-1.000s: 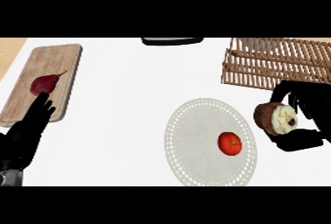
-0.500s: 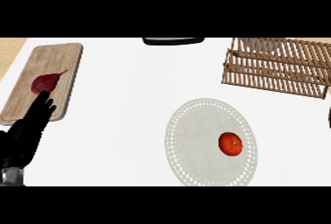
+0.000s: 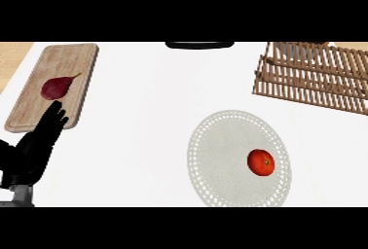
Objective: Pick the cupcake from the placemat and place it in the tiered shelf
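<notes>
A round white lace placemat (image 3: 230,141) lies on the white counter at centre right, with a red tomato (image 3: 261,162) on its right half. No cupcake shows anywhere in the head view. The wooden slatted tiered shelf (image 3: 316,78) stands at the upper right, partly cut off by the view's edge. My left hand (image 3: 36,146) rests open at the lower left, fingers pointing up toward the cutting board. My right hand is out of view.
A wooden cutting board (image 3: 54,82) lies at the upper left with a dark red beet (image 3: 56,86) on it. A black object (image 3: 200,44) sits at the counter's far edge, top centre.
One second ago my right hand held the cupcake at the right, below the shelf. It then left the view with the cupcake. The view has shifted slightly; my left hand stayed put.
</notes>
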{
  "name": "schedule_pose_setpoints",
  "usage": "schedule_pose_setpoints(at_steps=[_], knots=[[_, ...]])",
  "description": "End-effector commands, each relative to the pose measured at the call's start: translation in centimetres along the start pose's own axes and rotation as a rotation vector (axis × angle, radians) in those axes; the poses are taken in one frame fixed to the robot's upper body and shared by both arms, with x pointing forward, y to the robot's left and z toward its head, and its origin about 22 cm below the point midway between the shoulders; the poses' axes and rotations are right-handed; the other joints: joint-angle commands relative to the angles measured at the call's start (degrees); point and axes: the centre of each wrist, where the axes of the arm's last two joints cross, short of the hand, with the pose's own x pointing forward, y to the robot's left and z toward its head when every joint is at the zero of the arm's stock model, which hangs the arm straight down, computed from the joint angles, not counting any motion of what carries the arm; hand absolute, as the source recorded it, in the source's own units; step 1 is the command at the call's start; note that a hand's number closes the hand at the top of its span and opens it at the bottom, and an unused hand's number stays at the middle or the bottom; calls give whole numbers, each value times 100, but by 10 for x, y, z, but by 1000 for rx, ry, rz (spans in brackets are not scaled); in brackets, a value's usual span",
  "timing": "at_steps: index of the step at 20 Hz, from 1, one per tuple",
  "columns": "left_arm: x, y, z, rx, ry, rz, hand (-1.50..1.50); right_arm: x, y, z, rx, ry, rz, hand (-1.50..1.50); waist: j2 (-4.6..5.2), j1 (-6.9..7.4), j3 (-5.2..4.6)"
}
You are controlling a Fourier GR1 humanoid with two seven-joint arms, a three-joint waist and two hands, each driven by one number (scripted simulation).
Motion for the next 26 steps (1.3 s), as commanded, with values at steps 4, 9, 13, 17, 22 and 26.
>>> schedule_pose_setpoints(at_steps=[4,9,13,17,22,26], knots=[[-22,19,10,33,97,-27,0,1,-49,-27,-43,53,106,150,48,124,-63],[-27,8,-9,41,73,-45,0,14,-42,-46,-35,60,109,150,54,106,-66],[-23,29,7,23,95,-49,0,4,-45,-74,-77,114,199,150,61,195,-64],[-23,24,1,27,88,-33,0,-15,-13,-96,-89,130,229,150,63,203,-62],[-20,1,-10,9,82,-37,0,-16,22,-121,-94,121,229,150,72,192,-64],[-36,16,-8,43,95,-34,0,-58,16,-143,-103,146,185,150,75,166,-61]])
